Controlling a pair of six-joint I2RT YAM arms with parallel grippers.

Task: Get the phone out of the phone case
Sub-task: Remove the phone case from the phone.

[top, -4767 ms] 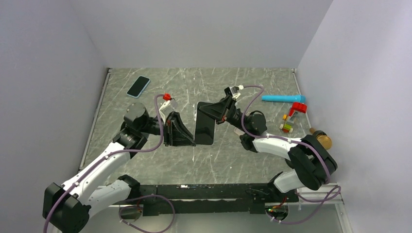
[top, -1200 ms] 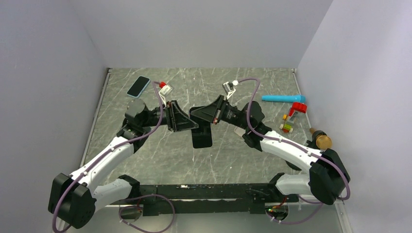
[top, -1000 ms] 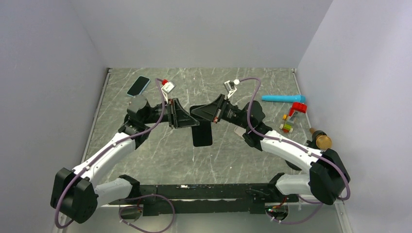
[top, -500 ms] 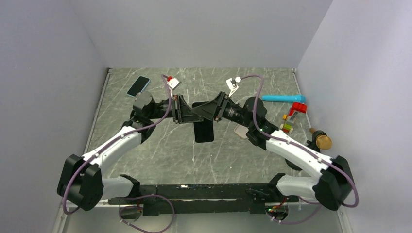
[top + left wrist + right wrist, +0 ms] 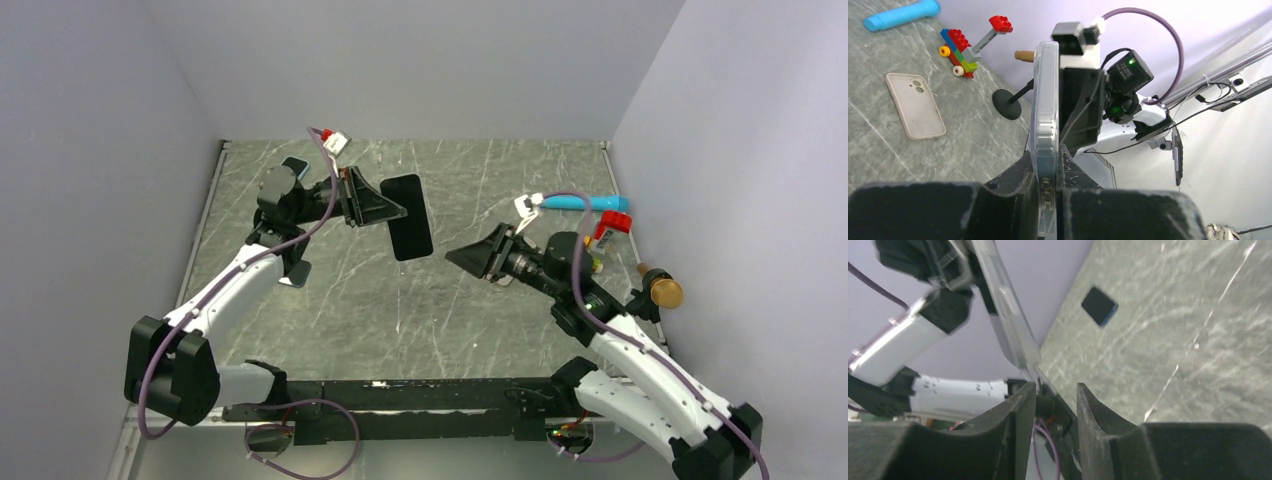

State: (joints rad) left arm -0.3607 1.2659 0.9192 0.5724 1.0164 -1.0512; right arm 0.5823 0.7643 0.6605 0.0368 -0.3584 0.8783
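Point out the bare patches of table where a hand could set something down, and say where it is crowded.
Bare: the near middle of the table, ahead of the front rail; also the far strip by the back wall. Crowded: the right side, with blue cylinder, toy blocks, brass-topped stand and the empty case.

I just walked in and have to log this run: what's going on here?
The left gripper holds a black phone above the table, jaws clamped on its edge, where a clear case shows. The right gripper hangs apart from it, jaws open and empty. The phone looks not yet out of its case. A separate beige case lies flat on the table.
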